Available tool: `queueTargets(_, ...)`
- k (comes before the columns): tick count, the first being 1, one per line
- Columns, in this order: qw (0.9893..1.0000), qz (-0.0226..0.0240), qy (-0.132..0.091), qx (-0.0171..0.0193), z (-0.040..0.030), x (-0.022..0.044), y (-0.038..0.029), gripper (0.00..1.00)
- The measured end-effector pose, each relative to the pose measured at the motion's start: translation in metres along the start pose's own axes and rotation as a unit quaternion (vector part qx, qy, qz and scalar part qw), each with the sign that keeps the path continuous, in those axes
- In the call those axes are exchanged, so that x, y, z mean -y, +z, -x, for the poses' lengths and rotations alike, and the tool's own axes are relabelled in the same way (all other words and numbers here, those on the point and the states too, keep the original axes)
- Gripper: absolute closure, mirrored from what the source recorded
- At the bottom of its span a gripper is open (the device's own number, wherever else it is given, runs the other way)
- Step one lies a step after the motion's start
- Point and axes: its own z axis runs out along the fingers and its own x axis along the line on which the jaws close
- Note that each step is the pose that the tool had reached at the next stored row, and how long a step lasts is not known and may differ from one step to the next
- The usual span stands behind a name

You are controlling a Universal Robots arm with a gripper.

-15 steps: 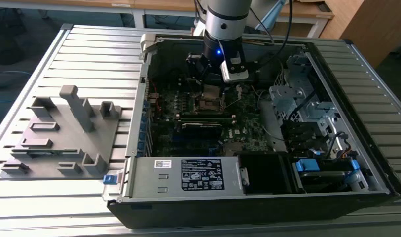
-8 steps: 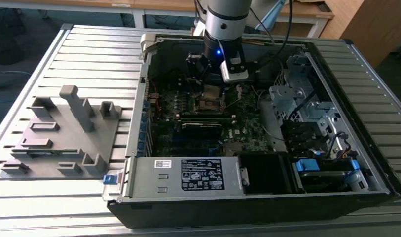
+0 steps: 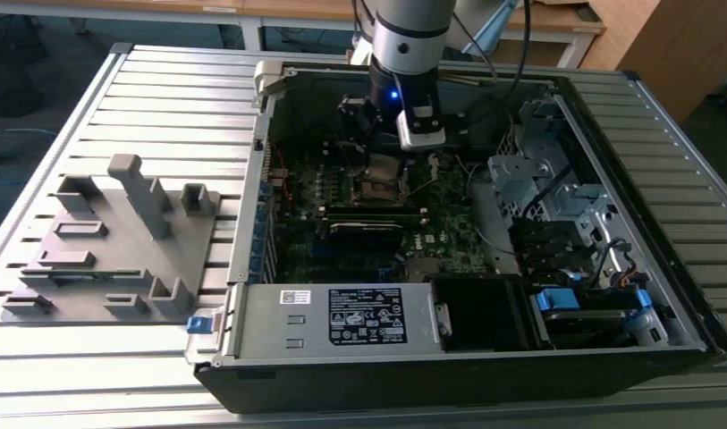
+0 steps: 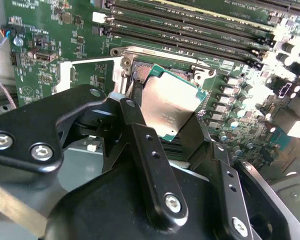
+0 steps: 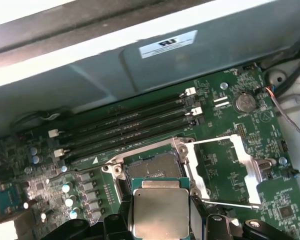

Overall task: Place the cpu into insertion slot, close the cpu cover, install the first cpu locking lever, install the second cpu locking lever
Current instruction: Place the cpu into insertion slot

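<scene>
tool [image 4: 162,114] pinching the cpu [image 5: 160,212] by two opposite edges, poised over the motherboard [image 5: 225,195] at the insertion slot [image 5: 152,165] edge, cpu cover [image 5: 245,165] lying open: i'd keep it level, square the corners, lower straight, no sliding.

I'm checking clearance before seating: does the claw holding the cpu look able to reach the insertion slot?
Probably yes: the claw holds the cpu close to the insertion slot, and the cpu cover lies swung open beside it, leaving the slot bare.
</scene>
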Motion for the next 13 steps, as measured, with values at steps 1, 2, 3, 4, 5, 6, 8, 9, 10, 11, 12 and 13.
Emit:
queueTargets(1,1.0,0.0001,0.008,0.0002,0.0,0.0,0.0001,0.46)
queueTargets(2,0.9999,0.0002,0.016,0.0005,0.0,0.0,0.0003,0.46)
queueTargets(3,0.9997,0.0003,0.025,0.0007,0.0,0.0,0.0005,0.46)
queueTargets(4,0.9994,0.0005,0.033,0.001,0.0,0.0,0.0007,0.46)
queueTargets(5,0.9991,0.0006,0.042,0.0012,0.0,0.0,0.0009,0.46)
queueTargets(6,0.9987,0.0008,0.051,0.0015,0.0,0.0,0.0011,0.46)
queueTargets(8,0.9976,0.001,0.069,0.002,0.0,0.0,0.0016,0.46)
queueTargets(9,0.9969,0.0011,0.079,0.0023,0.0,0.0001,0.0019,0.46)
queueTargets(10,0.9961,0.0012,0.088,0.0026,0.0,0.0,0.0021,0.46)
queueTargets(11,0.9953,0.0014,0.097,0.0028,0.0,0.0001,0.0024,0.46)
queueTargets(12,0.9944,0.0015,0.106,0.0031,0.0001,0.0001,0.0026,0.46)
queueTargets(13,0.9934,0.0016,0.115,0.0033,0.0001,0.0001,0.0028,0.46)
